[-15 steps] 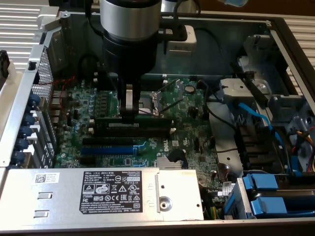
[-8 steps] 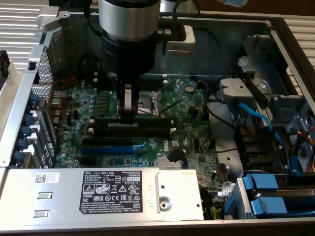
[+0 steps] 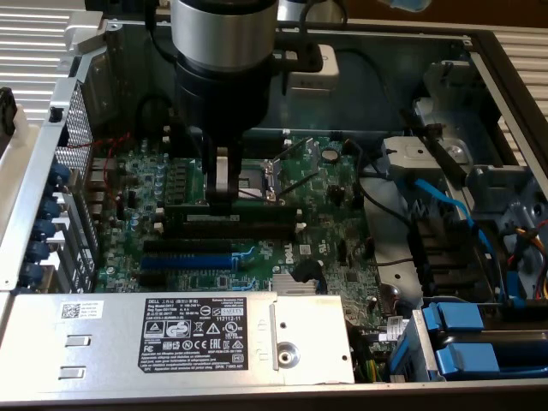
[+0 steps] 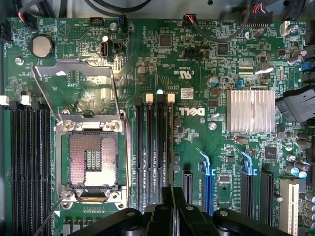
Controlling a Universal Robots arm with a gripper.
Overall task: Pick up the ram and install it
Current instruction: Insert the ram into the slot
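Steel walls of an open computer case (image 3: 26,214) enclose a green motherboard (image 3: 342,205), with a grey power supply box (image 3: 111,342) along the near edge. From above, the arm's gripper (image 3: 224,199) reaches down next to the open CPU socket (image 3: 257,175). Its 2 fingers are pinched almost together on the ram (image 3: 265,209), gripping it at mid-length. The stick lies level, directly over the bank of 4 black slots (image 4: 150,157). In the wrist view the gripper (image 4: 171,206) holds the ram (image 4: 171,194) edge-on, lined up with the slot farthest from the socket; whether it is seated I cannot tell.
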